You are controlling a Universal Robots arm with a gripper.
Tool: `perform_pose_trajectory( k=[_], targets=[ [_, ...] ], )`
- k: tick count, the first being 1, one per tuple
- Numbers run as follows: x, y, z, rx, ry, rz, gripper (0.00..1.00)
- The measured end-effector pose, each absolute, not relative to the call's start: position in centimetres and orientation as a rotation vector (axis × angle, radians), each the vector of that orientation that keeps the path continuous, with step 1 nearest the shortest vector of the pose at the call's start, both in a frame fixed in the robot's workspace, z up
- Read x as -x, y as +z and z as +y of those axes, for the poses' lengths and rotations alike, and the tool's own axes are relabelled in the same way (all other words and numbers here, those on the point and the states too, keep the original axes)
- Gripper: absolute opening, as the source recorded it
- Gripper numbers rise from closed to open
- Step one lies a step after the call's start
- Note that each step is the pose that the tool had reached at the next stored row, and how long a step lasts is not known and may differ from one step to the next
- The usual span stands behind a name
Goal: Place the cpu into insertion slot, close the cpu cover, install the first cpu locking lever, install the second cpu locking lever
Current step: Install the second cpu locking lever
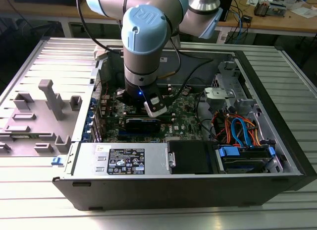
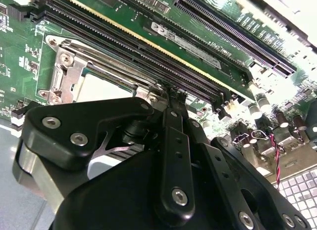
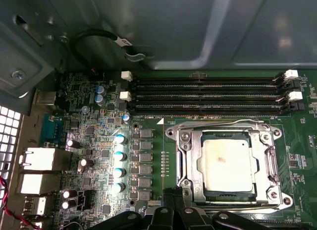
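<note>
Gripper hangs low over the green motherboard inside the open computer case, its black fingertips drawn narrow together just beside the socket's edge, holding nothing. In the first wrist view the cpu lies flat in the insertion slot, its dull silver top showing through the cutout of the cpu cover, which lies down over it. 4 long black memory slots run just beyond the socket.
</note>
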State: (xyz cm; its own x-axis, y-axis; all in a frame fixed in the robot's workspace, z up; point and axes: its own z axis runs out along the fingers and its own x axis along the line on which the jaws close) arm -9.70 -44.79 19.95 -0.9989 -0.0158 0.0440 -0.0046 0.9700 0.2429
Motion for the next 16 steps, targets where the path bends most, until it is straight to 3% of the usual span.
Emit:
perform_pose_trajectory(
  k=[16],
  targets=[
    [9.7,21.3,-44.7,-0.016,-0.361,-3.075,0.11]
  ],
)
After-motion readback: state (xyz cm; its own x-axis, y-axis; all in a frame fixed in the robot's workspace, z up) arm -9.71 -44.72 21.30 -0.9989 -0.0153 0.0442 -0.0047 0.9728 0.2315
